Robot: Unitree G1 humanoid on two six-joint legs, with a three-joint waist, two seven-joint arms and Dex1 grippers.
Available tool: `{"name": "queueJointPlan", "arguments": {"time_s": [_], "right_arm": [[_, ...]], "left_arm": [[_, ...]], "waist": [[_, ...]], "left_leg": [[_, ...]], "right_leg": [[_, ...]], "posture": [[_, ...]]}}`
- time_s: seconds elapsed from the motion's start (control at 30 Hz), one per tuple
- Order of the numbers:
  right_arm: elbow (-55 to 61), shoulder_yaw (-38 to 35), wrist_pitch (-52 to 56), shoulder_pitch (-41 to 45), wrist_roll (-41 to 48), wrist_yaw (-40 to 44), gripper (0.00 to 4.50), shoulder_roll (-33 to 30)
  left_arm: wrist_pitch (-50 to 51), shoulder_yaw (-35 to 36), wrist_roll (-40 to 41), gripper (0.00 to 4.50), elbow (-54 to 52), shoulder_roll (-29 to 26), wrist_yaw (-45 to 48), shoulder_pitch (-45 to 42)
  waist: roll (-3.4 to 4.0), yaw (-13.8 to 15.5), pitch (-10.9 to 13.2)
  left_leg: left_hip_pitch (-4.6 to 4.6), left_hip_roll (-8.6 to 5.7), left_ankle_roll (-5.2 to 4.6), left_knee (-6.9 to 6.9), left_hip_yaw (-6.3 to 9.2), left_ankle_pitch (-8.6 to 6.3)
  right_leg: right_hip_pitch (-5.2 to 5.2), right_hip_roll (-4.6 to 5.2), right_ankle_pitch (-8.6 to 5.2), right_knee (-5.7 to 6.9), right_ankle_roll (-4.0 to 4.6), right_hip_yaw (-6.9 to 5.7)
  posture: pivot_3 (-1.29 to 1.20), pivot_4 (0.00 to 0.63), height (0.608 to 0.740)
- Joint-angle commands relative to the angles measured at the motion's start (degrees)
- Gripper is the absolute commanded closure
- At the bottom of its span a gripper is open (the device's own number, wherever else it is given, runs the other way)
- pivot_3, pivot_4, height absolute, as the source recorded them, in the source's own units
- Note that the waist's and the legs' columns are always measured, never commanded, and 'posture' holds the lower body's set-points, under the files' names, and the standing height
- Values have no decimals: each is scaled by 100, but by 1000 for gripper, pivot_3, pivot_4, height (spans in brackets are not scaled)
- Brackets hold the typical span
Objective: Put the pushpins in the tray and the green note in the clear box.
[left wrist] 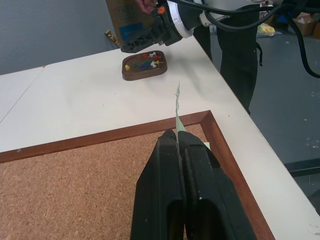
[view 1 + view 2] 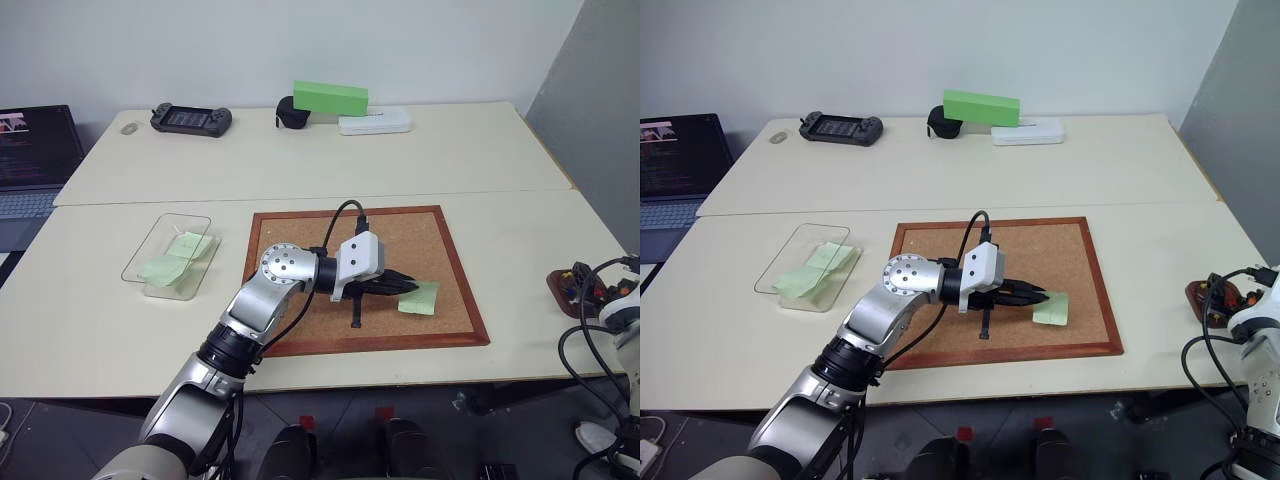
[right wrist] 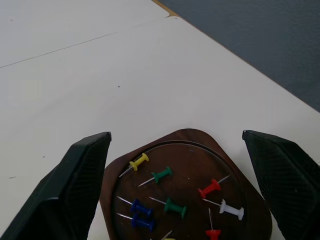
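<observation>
Green note (image 2: pixel 419 298) is pinched in the closed left hand (image 2: pixel 400 286) above the cork board (image 2: pixel 440 250); the right hand (image 3: pixel 175 165) stands wide open, empty, over the tray (image 3: pixel 190 145) of pushpins (image 3: pixel 172 206).

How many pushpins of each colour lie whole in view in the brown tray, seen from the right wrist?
Yellow pushpins: 1
Green pushpins: 2
Blue pushpins: 2
Red pushpins: 1
White pushpins: 1
Total: 7

Head pair looking down from above onto the counter (image 2: pixel 420 150); wrist views close and low, sharing the tray (image 1: pixel 144 67), seen nearest from the right wrist.
</observation>
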State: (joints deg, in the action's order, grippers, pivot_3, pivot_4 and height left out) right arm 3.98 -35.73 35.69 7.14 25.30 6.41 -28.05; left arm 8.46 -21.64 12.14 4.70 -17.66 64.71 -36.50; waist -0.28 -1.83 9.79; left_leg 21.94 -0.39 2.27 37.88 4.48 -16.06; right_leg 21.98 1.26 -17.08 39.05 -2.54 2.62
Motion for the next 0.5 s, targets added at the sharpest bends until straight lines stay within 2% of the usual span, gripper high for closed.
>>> {"name": "queueJointPlan", "arguments": {"time_s": [0.03,0.2,0.37,0.5], "right_arm": [[282,14,-98,-72,30,187,57,-115],[1006,242,77,-407,218,610,57,-247],[2389,755,38,-812,912,1786,57,-492],[3152,1207,84,-826,1284,2313,57,-708]], "left_arm": [[42,90,86,4500,-284,-23,29,5],[348,261,248,4500,-434,-112,-27,-5],[748,584,402,4500,-557,-277,-210,46],[1124,1008,470,4500,-682,-447,-640,157]], "waist": [[0,2,0],[2,-3,1],[4,-11,0],[1,-10,2]], "left_leg": [[0,0,0,0,0,0],[1,3,0,0,4,0],[-2,2,0,2,10,0],[-2,6,0,0,22,0]], "right_leg": [[0,0,0,0,0,0],[0,1,0,0,0,-1],[0,-2,0,1,0,-1],[-1,-10,0,-1,0,-7]], "posture": [[0,150,740],[0,150,740],[0,150,740],[0,150,740]]}}
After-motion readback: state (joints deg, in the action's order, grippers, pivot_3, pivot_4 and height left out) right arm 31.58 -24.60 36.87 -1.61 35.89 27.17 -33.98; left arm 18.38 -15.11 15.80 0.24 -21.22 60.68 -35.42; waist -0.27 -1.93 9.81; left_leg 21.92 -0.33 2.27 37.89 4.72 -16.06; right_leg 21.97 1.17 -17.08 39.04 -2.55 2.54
